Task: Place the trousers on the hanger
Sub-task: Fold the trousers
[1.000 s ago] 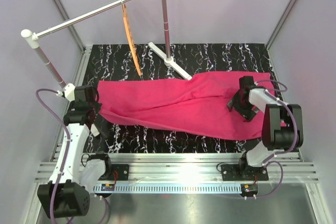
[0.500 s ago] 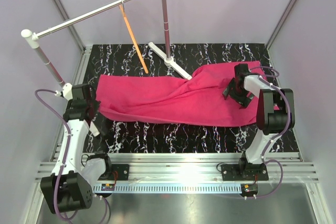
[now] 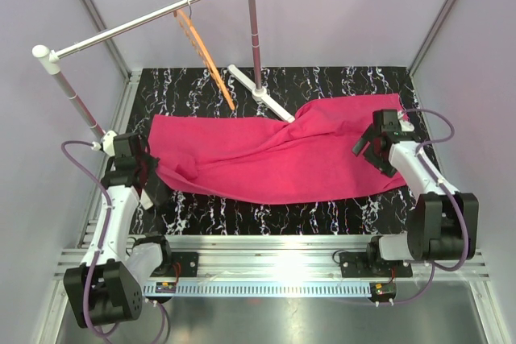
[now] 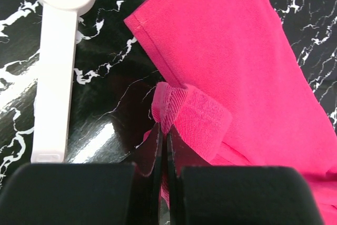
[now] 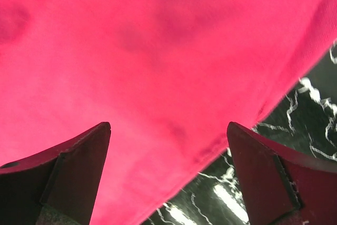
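Note:
The magenta trousers lie spread across the black marbled table, from left to right. My left gripper is shut on a bunched fold of the trousers at their left end. My right gripper is open above the right end of the trousers, with nothing between its fingers. The orange hanger hangs tilted from the silver rail at the back, apart from the cloth.
The silver rail with white end caps spans the back on two posts. Its white foot touches the trousers' far edge; the other foot lies left of my left gripper. Grey walls close in on both sides.
My right gripper has lifted off the cloth it was pressed to, and stands open. The trousers' right end has shifted. The hanger has swung on the rail.

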Available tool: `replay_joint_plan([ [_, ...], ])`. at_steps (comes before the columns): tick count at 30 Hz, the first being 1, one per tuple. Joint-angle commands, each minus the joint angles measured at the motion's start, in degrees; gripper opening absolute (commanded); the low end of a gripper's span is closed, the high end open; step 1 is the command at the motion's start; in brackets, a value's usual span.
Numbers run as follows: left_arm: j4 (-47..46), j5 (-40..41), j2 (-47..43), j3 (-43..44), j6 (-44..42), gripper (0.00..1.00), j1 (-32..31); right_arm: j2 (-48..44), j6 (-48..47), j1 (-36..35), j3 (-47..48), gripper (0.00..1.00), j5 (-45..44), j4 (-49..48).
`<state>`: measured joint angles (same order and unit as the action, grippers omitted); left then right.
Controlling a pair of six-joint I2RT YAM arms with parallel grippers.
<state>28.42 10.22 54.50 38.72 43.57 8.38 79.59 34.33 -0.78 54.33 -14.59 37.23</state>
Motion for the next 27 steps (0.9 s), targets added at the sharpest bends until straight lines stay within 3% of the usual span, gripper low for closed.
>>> replay_joint_plan([
  [1,-3.4,-3.2,-0.5,-0.5,0.1,0.00,0.4,-0.2,2.8,0.4,-4.8,1.00,-1.9,1.0],
  [16,-2.7,-3.5,-2.5,0.1,-0.2,0.00,0.5,5.8,7.0,2.6,-10.8,1.00,2.5,-4.3],
  [20,-1.9,-2.8,-2.7,0.4,-0.3,0.00,0.5,6.5,7.2,2.6,-10.6,0.90,2.5,-4.1],
  [23,-1.4,-2.6,-3.1,0.4,-0.3,0.00,0.5,6.7,7.2,2.6,-10.5,0.69,2.2,-3.8],
  [24,-1.3,-2.5,-3.2,0.5,-0.4,0.00,0.5,6.5,7.3,2.6,-10.5,0.51,2.0,-3.5],
  [26,-1.0,-2.1,-3.7,0.5,-0.3,0.00,0.5,5.3,7.8,2.6,-10.9,0.33,1.4,-3.2],
  [27,-0.7,-2.0,-3.9,0.4,-0.3,0.00,0.5,4.7,7.9,2.6,-11.2,0.13,1.2,-3.0],
])
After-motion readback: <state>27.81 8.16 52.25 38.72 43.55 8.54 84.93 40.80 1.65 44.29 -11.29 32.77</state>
